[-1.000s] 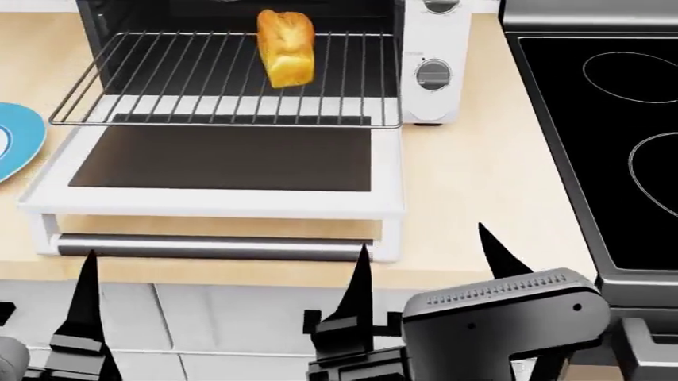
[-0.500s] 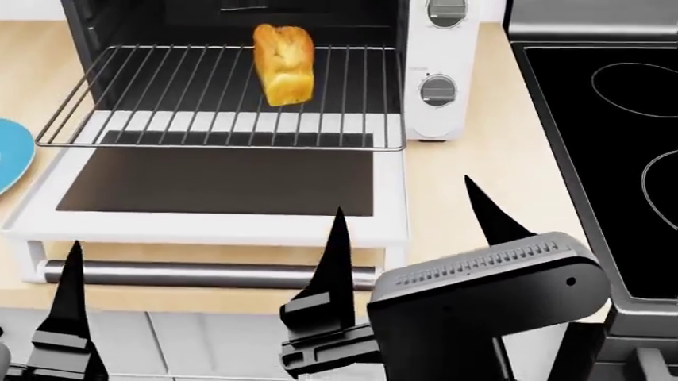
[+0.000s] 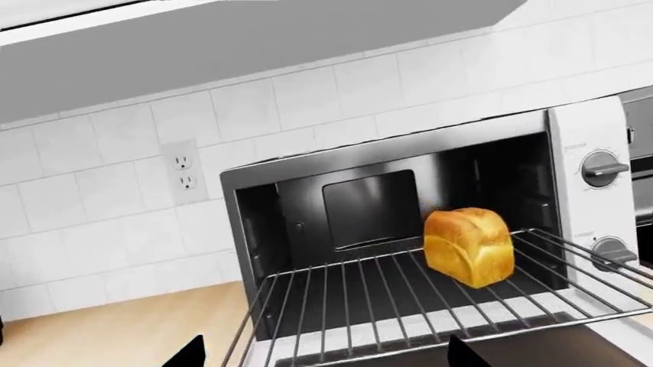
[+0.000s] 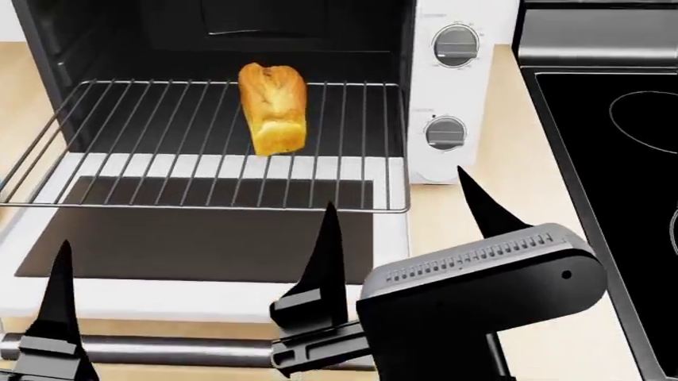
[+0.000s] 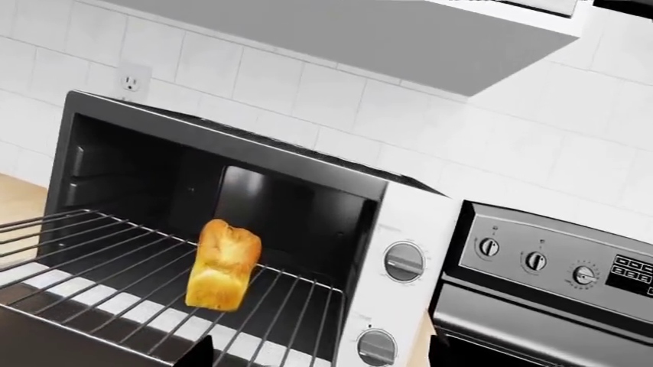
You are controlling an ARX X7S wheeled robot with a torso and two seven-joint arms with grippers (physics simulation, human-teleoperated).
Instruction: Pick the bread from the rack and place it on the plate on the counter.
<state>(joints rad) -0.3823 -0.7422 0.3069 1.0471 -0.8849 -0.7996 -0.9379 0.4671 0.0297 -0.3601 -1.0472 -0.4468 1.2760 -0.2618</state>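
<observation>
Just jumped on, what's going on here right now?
The bread sits untouched on the rack, which is pulled out of an open toaster oven. Both arms are held low in front of the oven door. The right end effector is open and short of the rack, with nothing in it. Both fingers of the left end effector show. The plate is out of view.

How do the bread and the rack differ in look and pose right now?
The bread is a small, solid golden-orange loaf; the rack is a wide grid of thin silver wires. The bread stands up off the wires; the rack lies flat, pulled out over the open oven door. Both are untouched by either gripper.
</observation>
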